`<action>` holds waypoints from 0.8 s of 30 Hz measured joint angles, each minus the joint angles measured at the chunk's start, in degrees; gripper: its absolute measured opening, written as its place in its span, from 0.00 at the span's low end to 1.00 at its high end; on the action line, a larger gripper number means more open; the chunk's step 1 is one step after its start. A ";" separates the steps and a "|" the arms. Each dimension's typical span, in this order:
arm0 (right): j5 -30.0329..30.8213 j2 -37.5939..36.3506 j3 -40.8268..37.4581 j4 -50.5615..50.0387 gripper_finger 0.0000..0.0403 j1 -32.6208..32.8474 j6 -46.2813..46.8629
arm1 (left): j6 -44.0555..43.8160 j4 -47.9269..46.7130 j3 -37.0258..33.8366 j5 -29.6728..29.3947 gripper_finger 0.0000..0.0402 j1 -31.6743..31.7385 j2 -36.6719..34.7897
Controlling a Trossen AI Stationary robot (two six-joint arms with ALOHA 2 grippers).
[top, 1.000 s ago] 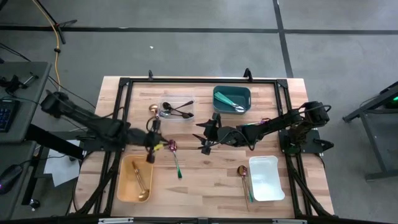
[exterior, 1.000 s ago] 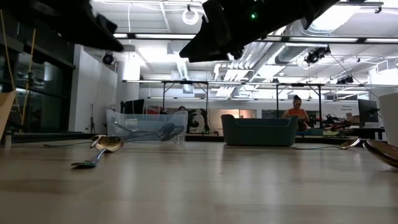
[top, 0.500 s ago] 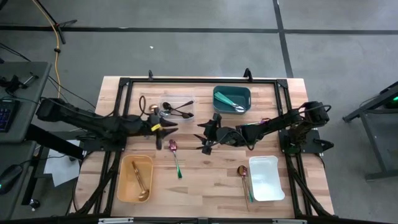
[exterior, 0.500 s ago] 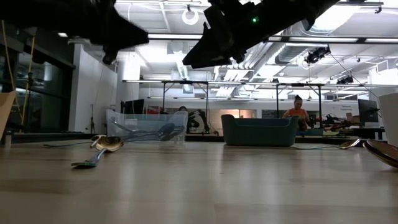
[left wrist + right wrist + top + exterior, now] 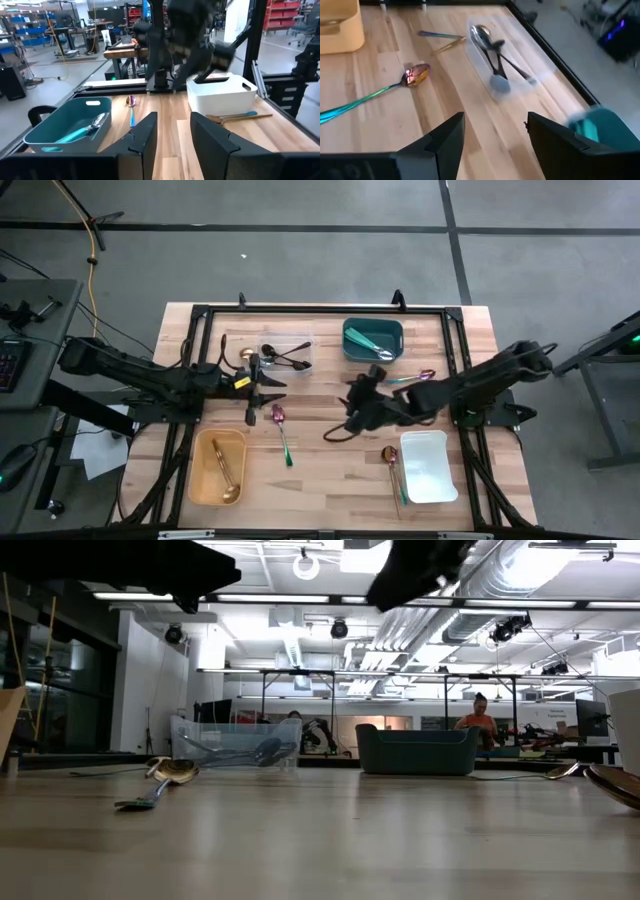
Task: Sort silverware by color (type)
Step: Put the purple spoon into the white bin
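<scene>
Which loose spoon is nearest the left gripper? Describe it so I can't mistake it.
Start at the yellow bin on the table's near-left. Just right of it, below the left gripper, lies a loose spoon on bare wood. It alone there has a pink-purple bowl and a long teal-green handle.

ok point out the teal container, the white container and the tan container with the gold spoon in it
teal plastic container [image 5: 372, 337]: high view, on its inner floor
white rectangular plastic container [image 5: 428, 468]: high view, on its bare floor
tan plastic container [image 5: 205, 470]: high view, on its floor beside the gold spoon [image 5: 226, 476]
</scene>
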 joint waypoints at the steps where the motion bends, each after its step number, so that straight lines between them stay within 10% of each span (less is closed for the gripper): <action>1: 0.13 -0.79 1.40 -4.44 0.53 0.43 2.49 | 0.80 -0.03 0.00 0.00 0.28 0.00 0.00; 8: -0.63 -2.36 6.80 -28.70 0.53 -0.12 14.96 | 1.43 -0.03 0.00 -0.02 0.28 0.00 0.00; 15: -16.98 -1.94 4.43 -49.47 0.53 -8.84 28.28 | 0.38 -0.40 0.00 -0.04 0.27 0.00 -0.02; 24: -23.05 -1.90 -7.28 -49.33 0.53 -20.56 8.04 | 1.34 -1.82 0.00 -0.07 0.27 0.00 0.00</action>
